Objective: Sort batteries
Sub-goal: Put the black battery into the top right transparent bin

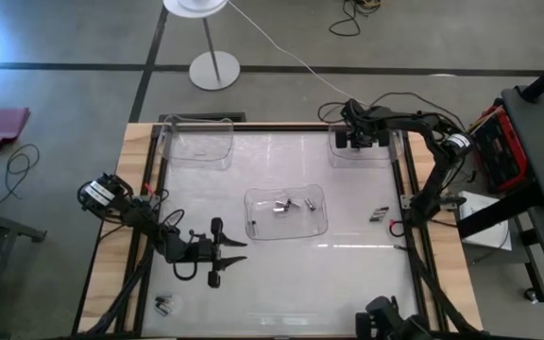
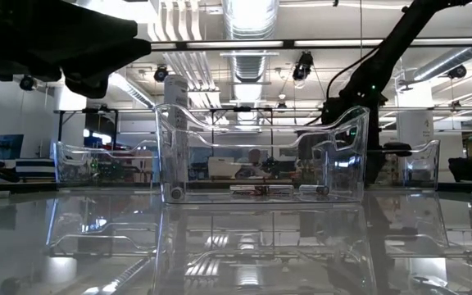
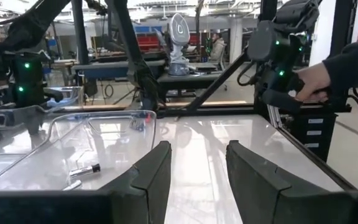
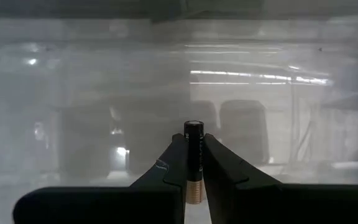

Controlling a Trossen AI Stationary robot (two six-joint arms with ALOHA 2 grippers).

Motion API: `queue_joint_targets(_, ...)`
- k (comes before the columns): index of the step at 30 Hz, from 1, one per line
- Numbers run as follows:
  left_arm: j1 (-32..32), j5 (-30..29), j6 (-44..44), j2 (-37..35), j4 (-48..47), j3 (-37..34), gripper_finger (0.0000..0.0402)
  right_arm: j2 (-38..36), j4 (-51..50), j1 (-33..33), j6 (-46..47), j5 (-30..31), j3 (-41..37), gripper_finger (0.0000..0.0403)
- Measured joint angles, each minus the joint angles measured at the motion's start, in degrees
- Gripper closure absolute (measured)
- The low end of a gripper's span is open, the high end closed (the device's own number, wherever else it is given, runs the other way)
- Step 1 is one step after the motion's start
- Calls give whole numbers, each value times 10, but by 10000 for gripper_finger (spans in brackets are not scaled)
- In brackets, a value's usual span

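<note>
Robotics lab: ceiling ducts, workbenches

— What is the table made of?
— A glossy, mirror-smooth top that reflects the ceiling lights, with bare pale wood along its left and right edges.
— And the trays?
— Clear, shiny plastic, thin-walled.
— The batteries?
— Smooth metal; the one in the right gripper has a dark body and a coppery end.
— The fingers?
— Matt dark plastic, by their look.
</note>
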Motion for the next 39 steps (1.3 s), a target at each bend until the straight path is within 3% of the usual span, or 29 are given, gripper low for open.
queue_joint_targets(10,2,-57,13,0,0,0,267,-71,-11,14,-40,47,-2,271)
queue_joint_targets(15,2,-59,21,0,0,0,267,-172,-11,68,-155,67,0,216)
queue_joint_targets(18,7,-60,34,0,1,0,267,-250,-49,152,-246,64,0,199)
queue_joint_targets(22,21,-60,35,0,4,0,267,-331,-148,324,-301,26,-10,199)
queue_joint_targets(27,41,-60,34,0,3,0,267,-366,-270,563,-188,9,-52,216)
queue_joint_targets(30,49,-61,34,0,3,0,267,-361,-285,679,-92,9,-102,227)
queue_joint_targets(35,54,-61,33,0,0,0,267,-338,-284,790,1,7,-173,246)
queue_joint_targets(39,55,-61,42,0,0,0,267,-316,-275,805,2,8,-198,261)
